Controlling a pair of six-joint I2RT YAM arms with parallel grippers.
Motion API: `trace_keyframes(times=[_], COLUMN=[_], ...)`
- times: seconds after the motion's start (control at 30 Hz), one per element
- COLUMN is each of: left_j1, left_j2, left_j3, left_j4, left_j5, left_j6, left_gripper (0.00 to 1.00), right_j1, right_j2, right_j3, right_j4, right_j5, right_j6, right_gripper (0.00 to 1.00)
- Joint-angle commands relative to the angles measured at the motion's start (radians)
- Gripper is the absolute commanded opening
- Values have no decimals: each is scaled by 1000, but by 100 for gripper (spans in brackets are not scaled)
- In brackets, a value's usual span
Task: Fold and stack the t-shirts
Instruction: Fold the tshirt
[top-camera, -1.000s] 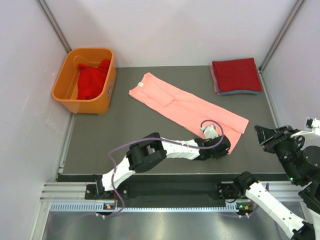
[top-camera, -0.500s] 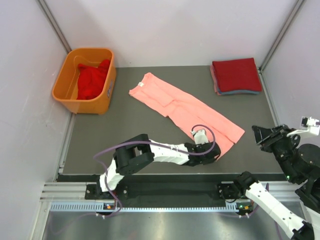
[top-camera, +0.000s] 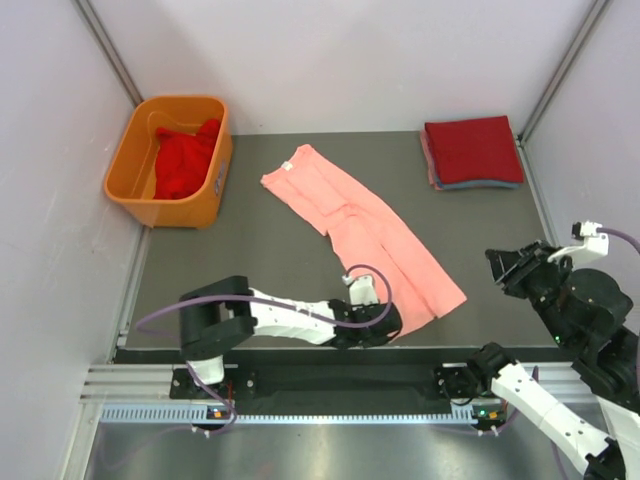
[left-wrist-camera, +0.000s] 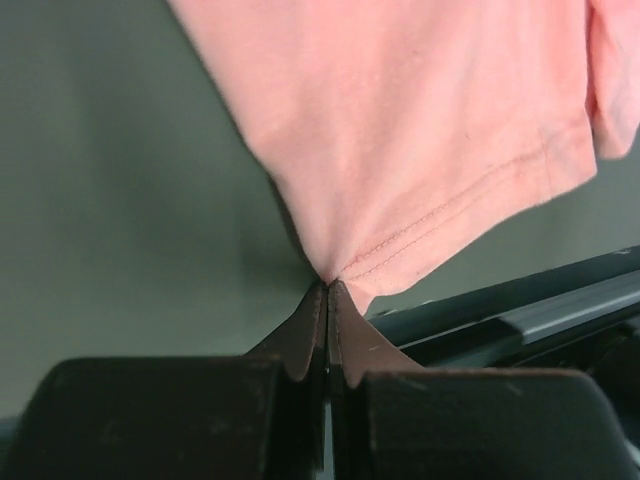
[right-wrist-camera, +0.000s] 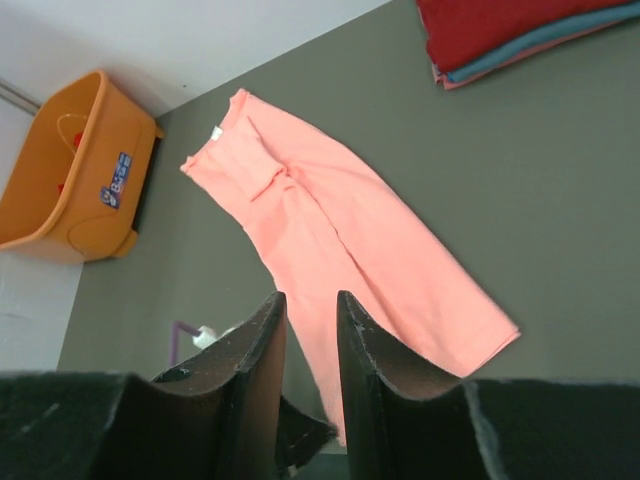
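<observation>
Overhead first: a stack of folded t-shirts (top-camera: 472, 152), red on top, sits at the far right corner of the surface (top-camera: 240, 260), so I judge part of the job done. The salmon-pink t-shirt (top-camera: 360, 225) lies diagonally across the middle. It looks folded lengthwise into a long strip, not yet a rectangle, and is well apart from the stack. At far left the orange tub (top-camera: 128, 150) holds a crumpled red t-shirt (top-camera: 185, 160), unfolded, so that one waits too. Left wrist view: the left end effector (left-wrist-camera: 328, 292) is closed, pinching the pink shirt's hem corner near the surface's near edge. Right wrist view: the right end effector (right-wrist-camera: 310, 300) hangs above the right side, jaws slightly parted, holding nothing. Only a sliver of red shows inside the tub from here.
</observation>
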Motion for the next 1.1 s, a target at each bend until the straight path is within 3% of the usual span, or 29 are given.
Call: trace_keyframes(times=[0.0,0.27,0.57,0.77,0.83,0.9,1.07], left_j1=[-12,-22,-22,-25,-25,-25,32], left_j2=[-137,-361,-538,-607,-619,-622,-604], left_j3=[-89,-272,-324,-378,-339,-292,-106], left_j4=[-110,-174,-375,-389,-435,-514,-639], left_j5=[-71,-106,-123,-69,-86,-149,-252], left_j6=[-36,-96,-85,-81,-60,-33,166], left_gripper=[0,0,0,0,8,32,40], right_j1=[2,2,2,0,2,0,2], right_j2=[35,97,165,203,209,214,210], right_j3=[-13,-80,-134,-174,-178,-178,-177], right_j4=[55,98,161,227,236,241,242], right_j5=[-34,-92,-160,-215,-223,-223,-223], right_j6=[-21,-35,-36,-26,-24,-23,-27], right_gripper=[28,29,29,29,29,29,30])
